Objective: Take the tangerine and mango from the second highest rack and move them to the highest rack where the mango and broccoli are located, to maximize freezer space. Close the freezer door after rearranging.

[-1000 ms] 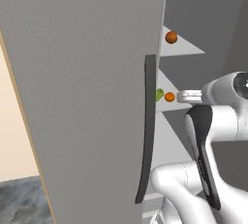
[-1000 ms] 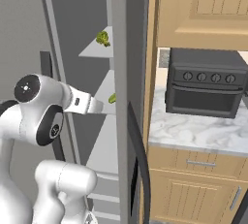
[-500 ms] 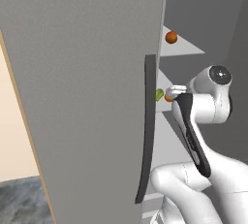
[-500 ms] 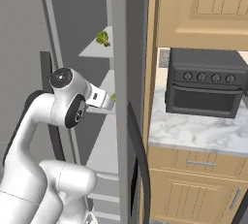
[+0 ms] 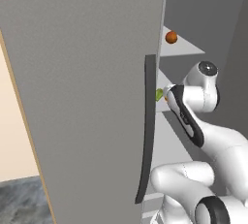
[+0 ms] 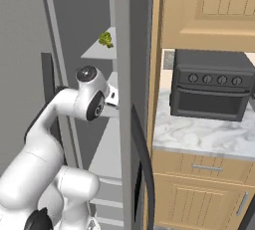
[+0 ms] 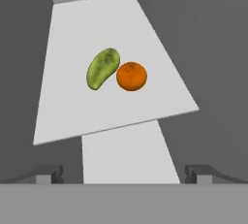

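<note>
Inside the tall grey freezer (image 6: 74, 5), the thin pale-grey second highest rack (image 7: 72, 106) carries the small bright-orange tangerine (image 7: 131, 76), touched on one side by the lime-green mango (image 7: 102, 68). The gripper (image 7: 124, 172) is held wide open and empty, short of that rack. It is best centred on the tangerine, clear of the mango.

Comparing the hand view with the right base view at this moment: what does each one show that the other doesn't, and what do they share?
Hand view alone: the mango and the tangerine lying side by side, touching or nearly so, on the second highest rack, with the jaws spread wide and empty. Right base view alone: broccoli on the highest rack, a dark oven on a marble counter. Shared: the freezer's grey shelved inside.
</note>
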